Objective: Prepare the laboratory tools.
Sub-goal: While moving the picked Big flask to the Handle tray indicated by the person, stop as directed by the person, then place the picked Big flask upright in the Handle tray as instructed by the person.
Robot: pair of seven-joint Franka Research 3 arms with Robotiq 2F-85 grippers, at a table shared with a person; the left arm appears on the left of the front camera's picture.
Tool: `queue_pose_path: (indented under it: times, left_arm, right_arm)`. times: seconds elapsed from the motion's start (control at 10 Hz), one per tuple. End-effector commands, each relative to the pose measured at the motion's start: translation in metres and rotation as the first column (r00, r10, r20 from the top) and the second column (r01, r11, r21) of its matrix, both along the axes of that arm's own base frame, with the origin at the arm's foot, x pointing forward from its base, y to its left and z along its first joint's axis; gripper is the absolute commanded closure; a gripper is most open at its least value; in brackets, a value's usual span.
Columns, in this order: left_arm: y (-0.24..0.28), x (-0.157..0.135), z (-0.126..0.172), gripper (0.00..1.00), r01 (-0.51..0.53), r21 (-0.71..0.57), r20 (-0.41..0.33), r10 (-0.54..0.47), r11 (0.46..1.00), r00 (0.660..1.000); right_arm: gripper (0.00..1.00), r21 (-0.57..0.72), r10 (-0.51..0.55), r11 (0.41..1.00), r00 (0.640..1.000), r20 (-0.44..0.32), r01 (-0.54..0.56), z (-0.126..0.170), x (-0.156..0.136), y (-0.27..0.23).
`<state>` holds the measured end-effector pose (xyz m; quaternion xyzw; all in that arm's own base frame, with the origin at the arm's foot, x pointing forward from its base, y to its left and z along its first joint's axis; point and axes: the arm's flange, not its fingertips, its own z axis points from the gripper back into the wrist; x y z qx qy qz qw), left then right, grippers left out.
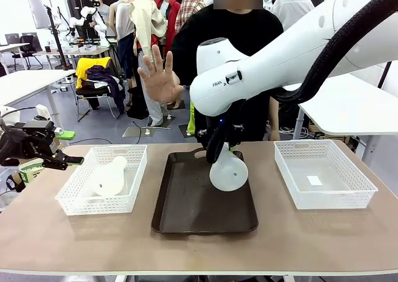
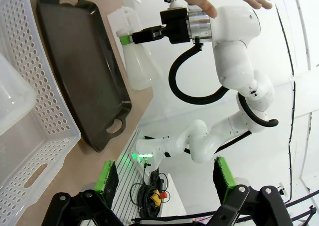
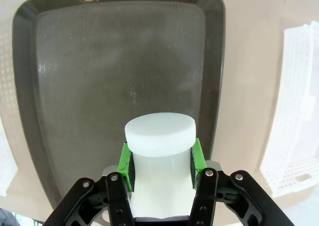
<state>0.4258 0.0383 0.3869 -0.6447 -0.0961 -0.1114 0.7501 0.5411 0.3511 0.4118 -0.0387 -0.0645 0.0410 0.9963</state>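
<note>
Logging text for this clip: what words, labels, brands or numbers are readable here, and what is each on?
"FRA": black print on the right arm's white casing; the rest of the word cannot be made out.
Sticker on the floor of the right basket: too small to read.
Held flask, other flask, tray: no print seen.

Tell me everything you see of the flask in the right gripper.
The flask is frosted, translucent white, with a wide round base and a narrow neck ending in a flat round top. The right gripper is shut on its neck, green pads on either side. It hangs tilted over the dark tray, base towards the robot, apparently clear of it.
</note>
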Motion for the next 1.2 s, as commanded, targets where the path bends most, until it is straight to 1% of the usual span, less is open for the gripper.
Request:
queue_pose_path:
  times: [0.0,1.1]
  left_arm:
    - [0.0015,-0.0008,0.001,0.0,0.001,0.012,0.003,-0.001,1.0,1.0]
    - [0.0015,-0.0008,0.001,0.0,0.001,0.012,0.003,-0.001,1.0,1.0]
  right_arm:
    - [1.0,0.0,0.001,1.0,1.0,0.002,-0.001,0.0008,-0.0002,-0.0003]
    - [1.0,0.0,0.001,1.0,1.0,0.002,-0.001,0.0008,-0.0002,-0.0003]
